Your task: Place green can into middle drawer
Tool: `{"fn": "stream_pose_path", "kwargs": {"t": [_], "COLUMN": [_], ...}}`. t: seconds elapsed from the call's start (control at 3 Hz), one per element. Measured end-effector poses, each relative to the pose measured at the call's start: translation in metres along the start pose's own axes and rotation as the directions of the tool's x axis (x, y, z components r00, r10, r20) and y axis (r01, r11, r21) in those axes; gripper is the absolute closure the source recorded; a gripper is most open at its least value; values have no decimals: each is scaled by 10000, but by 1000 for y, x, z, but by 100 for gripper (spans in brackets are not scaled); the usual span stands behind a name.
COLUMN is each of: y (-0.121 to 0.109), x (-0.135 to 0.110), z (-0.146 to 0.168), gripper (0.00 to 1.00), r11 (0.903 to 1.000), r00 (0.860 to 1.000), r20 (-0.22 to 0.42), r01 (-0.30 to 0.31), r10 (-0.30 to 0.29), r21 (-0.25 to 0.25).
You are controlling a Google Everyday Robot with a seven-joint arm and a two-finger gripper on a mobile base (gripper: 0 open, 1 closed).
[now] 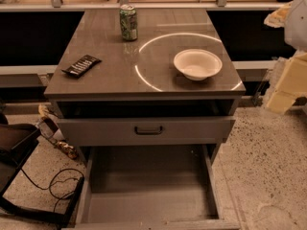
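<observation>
The green can stands upright near the back edge of the grey cabinet top; it has green and white sides and a silver top. The middle drawer is pulled out wide below, and its plain grey floor holds nothing. My gripper shows as pale cream blocks at the right edge of the view, off to the right of the cabinet. It is far from the can and holds nothing that I can see.
A white bowl sits on the right of the cabinet top. A flat black object lies on the left. A grey drawer front with a black handle sits above the open drawer. Black cables lie on the floor to the left.
</observation>
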State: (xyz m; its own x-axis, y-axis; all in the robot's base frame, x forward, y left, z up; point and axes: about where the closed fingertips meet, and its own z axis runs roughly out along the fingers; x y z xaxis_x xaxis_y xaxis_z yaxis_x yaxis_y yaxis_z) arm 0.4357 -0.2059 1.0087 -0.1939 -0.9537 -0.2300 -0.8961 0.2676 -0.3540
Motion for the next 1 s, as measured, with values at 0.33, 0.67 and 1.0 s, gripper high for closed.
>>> {"fn": "stream_pose_path", "kwargs": {"t": [0.33, 0.67, 1.0], "y": [0, -19, -58], "x": [0, -1, 1], "z": [0, 8, 32], "gripper": [0, 0, 0], "r11": [10000, 9984, 9871], "r00": [10000, 9986, 9824], "r20": [1, 476, 1662], "r01": [1, -232, -1058], "r10": [-1, 208, 851], "r21": [2, 514, 1204]}}
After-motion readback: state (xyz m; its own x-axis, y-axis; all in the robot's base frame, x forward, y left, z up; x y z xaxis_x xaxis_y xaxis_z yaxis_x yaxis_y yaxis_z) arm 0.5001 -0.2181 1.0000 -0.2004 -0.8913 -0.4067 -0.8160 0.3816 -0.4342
